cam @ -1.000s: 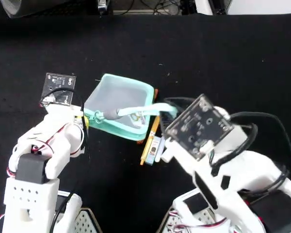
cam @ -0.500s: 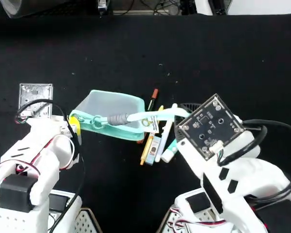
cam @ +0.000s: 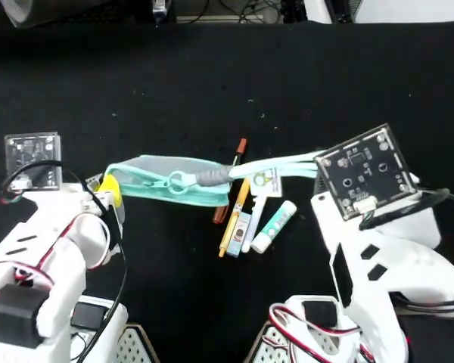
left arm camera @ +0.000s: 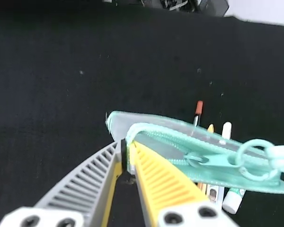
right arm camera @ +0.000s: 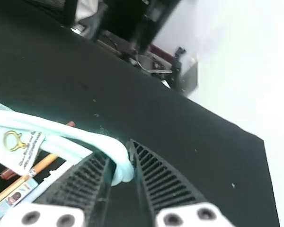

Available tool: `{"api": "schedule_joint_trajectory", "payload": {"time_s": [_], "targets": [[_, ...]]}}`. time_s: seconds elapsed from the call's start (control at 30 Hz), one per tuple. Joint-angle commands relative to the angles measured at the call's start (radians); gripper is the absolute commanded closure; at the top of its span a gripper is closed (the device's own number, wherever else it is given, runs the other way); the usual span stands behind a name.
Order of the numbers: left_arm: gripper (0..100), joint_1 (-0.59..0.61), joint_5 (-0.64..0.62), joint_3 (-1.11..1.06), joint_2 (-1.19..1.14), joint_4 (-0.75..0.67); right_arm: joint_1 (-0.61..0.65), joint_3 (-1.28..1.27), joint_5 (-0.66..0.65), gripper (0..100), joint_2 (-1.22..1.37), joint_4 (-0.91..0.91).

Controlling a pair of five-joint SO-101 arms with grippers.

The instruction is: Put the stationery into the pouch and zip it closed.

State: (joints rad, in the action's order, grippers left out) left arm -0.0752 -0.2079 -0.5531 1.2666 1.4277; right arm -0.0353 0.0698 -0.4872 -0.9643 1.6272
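Note:
The mint-green pouch (cam: 170, 181) is stretched flat and thin between the two arms. My left gripper (left arm camera: 125, 145) is shut on the pouch's end (left arm camera: 118, 124); in the high view its yellow finger (cam: 110, 189) sits at the pouch's left tip. My right gripper (right arm camera: 119, 166) is shut on the pale green wrist strap (right arm camera: 52, 130), which runs taut from the zipper pull (cam: 212, 176) to the right arm. The stationery lies on the table outside the pouch: an orange pencil (cam: 234, 219), a red-brown pen (cam: 238, 149), a white pen (cam: 253, 223) and a glue stick (cam: 275, 225).
A white tag with a gold clasp (cam: 266, 181) hangs from the strap above the pens. The black table (cam: 325, 83) is open behind the pouch. Both arm bases stand along the near edge, with the right arm's camera board (cam: 363, 170) close to the glue stick.
The left arm drew left and the right arm drew right. The pouch went from an open, bulging shape to a flat taut strip, and the pens beneath it came into sight.

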Motion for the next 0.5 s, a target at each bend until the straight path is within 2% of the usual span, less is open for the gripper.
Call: {"api": "schedule_joint_trajectory", "payload": {"time_s": [0.0, 0.13, 0.23, 0.47], "targets": [[97, 0.015, -0.011, 0.065, -0.002, 0.005, -0.048, 0.035, -0.003, 98.7, 0.004, -0.028], [97, 0.015, -0.012, 0.085, 0.0, 0.012, -0.147, 0.033, 0.003, 98.7, 0.004, -0.077], [97, 0.015, -0.012, 0.116, -0.002, 0.034, -0.222, 0.031, 0.063, 98.7, 0.005, -0.104], [97, 0.013, -0.012, 0.143, -0.023, 0.04, -0.235, -0.022, 0.138, 98.7, 0.013, -0.112]]}}
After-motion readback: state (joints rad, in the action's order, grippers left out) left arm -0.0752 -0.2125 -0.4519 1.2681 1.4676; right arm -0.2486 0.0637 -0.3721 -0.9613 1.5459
